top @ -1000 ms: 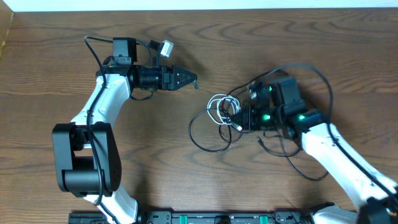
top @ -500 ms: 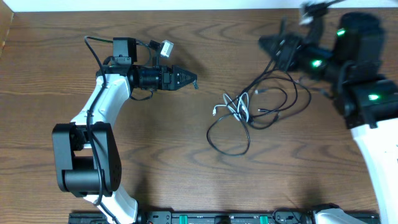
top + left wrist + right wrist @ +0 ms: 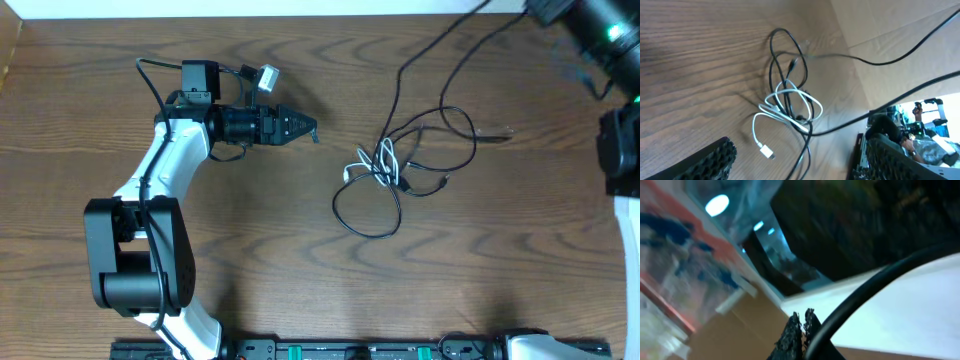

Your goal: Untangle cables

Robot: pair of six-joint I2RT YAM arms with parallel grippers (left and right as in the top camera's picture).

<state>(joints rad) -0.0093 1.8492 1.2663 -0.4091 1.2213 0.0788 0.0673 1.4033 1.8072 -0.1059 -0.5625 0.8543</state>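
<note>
Left pincer [image 3: 308, 128] hovers over the bench [image 3: 250, 260] with its jaws wide apart and empty, left of the tangle and well apart from it. Right pincer [image 3: 801, 326], at the far right, is pinched closed on a black cable [image 3: 875, 287] that rises off the bench. Mid-bench, black loops [image 3: 365, 225] lie knotted with the white cable [image 3: 372, 165].

A dark brown wooden table [image 3: 250, 250] with long streaks of grain carries one small tangle right of its middle. The white cable [image 3: 366, 163] lies there in small loops. The black cables [image 3: 365, 215] thread through it, one wide loop lying flat toward the front edge, other strands lifting off toward the far right corner
</note>
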